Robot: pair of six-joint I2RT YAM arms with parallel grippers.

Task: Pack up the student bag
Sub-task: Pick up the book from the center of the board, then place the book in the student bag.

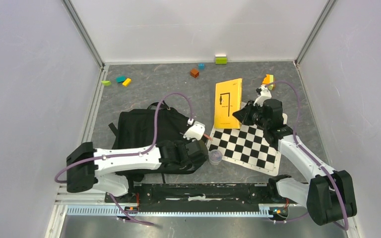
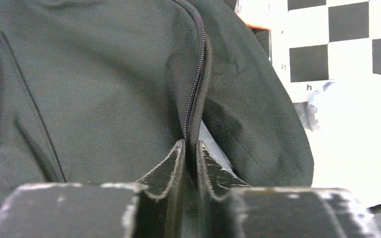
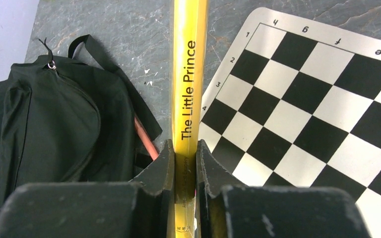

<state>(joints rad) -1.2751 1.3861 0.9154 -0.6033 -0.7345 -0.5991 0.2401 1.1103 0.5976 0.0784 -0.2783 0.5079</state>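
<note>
The student bag (image 1: pixel 144 130) is a black fabric backpack lying left of centre; it also shows in the right wrist view (image 3: pixel 54 129). My left gripper (image 1: pixel 197 150) is at the bag's right edge, shut on the zipper edge of the bag (image 2: pixel 192 109). My right gripper (image 1: pixel 243 115) is shut on a yellow book (image 1: pixel 227 103), "The Little Prince", and holds it by the spine (image 3: pixel 187 99) above the floor between bag and board. A red pencil (image 3: pixel 145 137) pokes out by the bag.
A black-and-white checkered board (image 1: pixel 248 145) lies right of the bag. A small clear cup (image 1: pixel 215 157) stands at its near left corner. Coloured blocks (image 1: pixel 194 73) are scattered along the back wall, some (image 1: pixel 123 80) at back left.
</note>
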